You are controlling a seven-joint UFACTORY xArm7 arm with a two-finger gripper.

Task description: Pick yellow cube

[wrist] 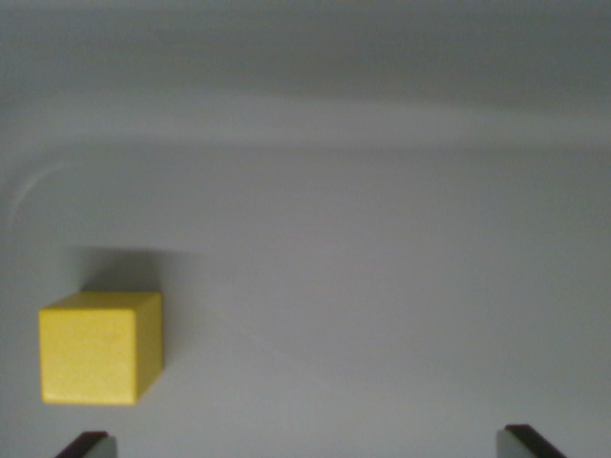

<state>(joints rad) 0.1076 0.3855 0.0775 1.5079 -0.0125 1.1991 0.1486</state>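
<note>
Yellow cube (pixel 100 348) just above hand's (pixel 307 444) left fingertip, untouched.

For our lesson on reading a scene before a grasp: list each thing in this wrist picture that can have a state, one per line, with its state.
yellow cube: resting flat on the grey surface, untouched, at the wrist view's left.
hand: open, fingertips wide apart at the bottom edge, holding nothing, cube not yet between them.

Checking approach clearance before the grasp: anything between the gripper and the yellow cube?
Nothing visible. The yellow cube sits alone on the plain grey surface, just above the fingertip at the wrist view's left. The gripper is open, its tips spread wide apart, and the cube lies off-centre toward that left fingertip, not midway.
</note>
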